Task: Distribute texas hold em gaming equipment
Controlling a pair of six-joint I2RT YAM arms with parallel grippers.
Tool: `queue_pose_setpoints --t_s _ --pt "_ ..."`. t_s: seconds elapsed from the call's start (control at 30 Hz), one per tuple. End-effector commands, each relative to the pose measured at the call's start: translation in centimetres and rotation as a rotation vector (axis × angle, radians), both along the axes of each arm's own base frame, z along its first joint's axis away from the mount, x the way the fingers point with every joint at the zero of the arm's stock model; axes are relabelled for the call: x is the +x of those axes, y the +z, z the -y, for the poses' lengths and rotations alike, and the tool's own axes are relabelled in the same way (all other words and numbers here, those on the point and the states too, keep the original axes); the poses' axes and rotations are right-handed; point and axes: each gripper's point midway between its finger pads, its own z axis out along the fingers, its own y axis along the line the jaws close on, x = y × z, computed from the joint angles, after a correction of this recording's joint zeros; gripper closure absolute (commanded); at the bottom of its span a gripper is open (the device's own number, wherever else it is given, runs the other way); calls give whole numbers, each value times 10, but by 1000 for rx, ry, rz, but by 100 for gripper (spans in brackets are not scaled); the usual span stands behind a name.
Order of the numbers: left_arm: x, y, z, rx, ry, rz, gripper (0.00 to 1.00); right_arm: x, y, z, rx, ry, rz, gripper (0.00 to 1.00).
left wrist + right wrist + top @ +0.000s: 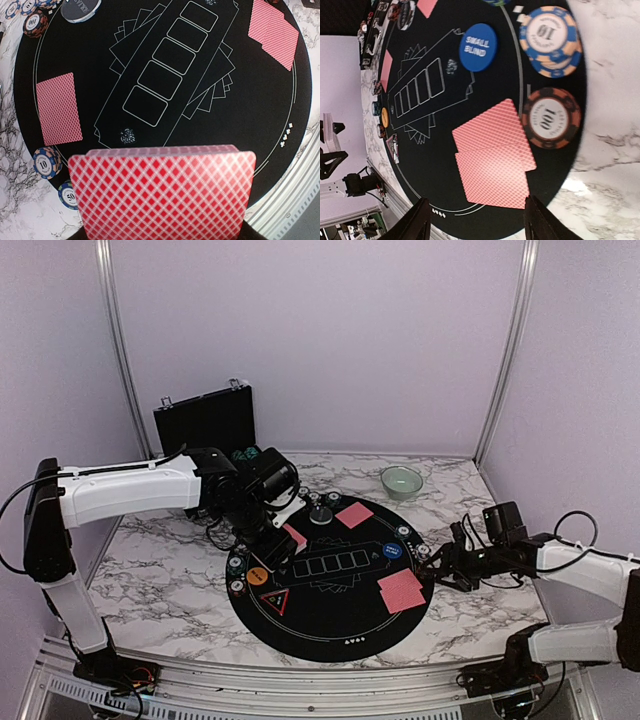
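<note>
Dealing is the step in hand. The left gripper [281,535] hangs over the far-left part of the round black mat [330,625]. Its jaws are closed on the deck [162,192] of red-backed cards, which fills the foreground of the left wrist view. The right gripper [478,212] hovers at the mat's right edge, jaws wide with nothing between them. It is just off the pair of cards [492,157], which lie overlapped and face down near that edge. Beside the pair are a 100 chip [551,117], a stack of 10 chips [549,42] and the blue small-blind disc [478,46]. That seat looks served.

A single card [59,107] lies face down toward the mat's far-left edge. The far cards [354,514] lie by the grey dealer disc [322,513] at the far edge; whether they are one card or two cannot be told. An orange disc [257,576] sits at the left edge.

The far-left seat probably wants a second card next. That calls for the right gripper to cross the mat and pinch only the top card by an exposed edge. It must then draw the card clear without dragging others while the deck is held steady.

The mat lies on a smooth white marble-patterned table [160,570]. A black hard case [205,420] stands at the table's far-left corner, and a pale green bowl [401,481] sits toward the far-right. Lilac walls and aluminium posts [113,340] enclose the cell.
</note>
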Motion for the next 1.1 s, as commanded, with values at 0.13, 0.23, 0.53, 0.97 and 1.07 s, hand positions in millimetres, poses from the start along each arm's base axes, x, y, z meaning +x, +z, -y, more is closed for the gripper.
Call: queue_pose_setpoints --t_s 0.13,0.23,0.53,0.97,1.07 --pt "1 14 8 -49 -18 13 50 26 62 -64 143 143 146 31" --pt "1 14 9 -50 -19 11 50 31 75 -88 200 189 170 27" --pt "0 15 11 -59 -18 4 50 37 92 -156 325 325 179 21" --pt "0 18 12 -68 -13 4 50 43 105 -224 402 430 181 20" --pt "-1 18 12 -69 -14 2 50 42 105 -236 416 450 170 20"
